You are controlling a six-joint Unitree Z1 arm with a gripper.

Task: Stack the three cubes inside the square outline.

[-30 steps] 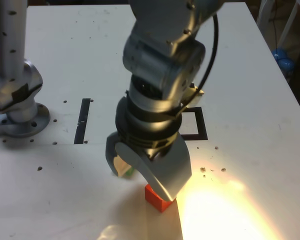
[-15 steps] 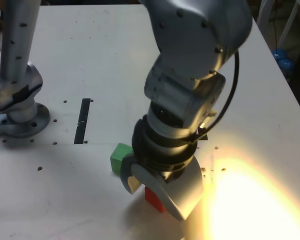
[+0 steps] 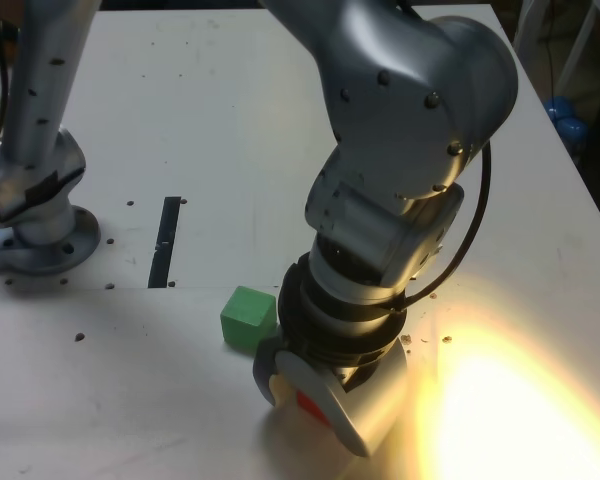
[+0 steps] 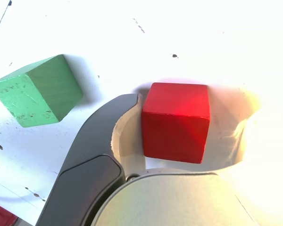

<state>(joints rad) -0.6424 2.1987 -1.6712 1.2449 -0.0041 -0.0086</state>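
Wrist view: green cube (image 4: 36, 90) beside gripper (image 4: 179, 136) around red cube (image 4: 175, 121).

Harsh yellow glare floods the white table (image 3: 500, 400) at the exterior view's lower right; the wrist view is heavily overexposed.

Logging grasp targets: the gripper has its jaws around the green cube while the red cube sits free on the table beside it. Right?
No, the colours are swapped. The wrist view shows the red cube between the jaws of the gripper, while the green cube sits free on the table beside it.
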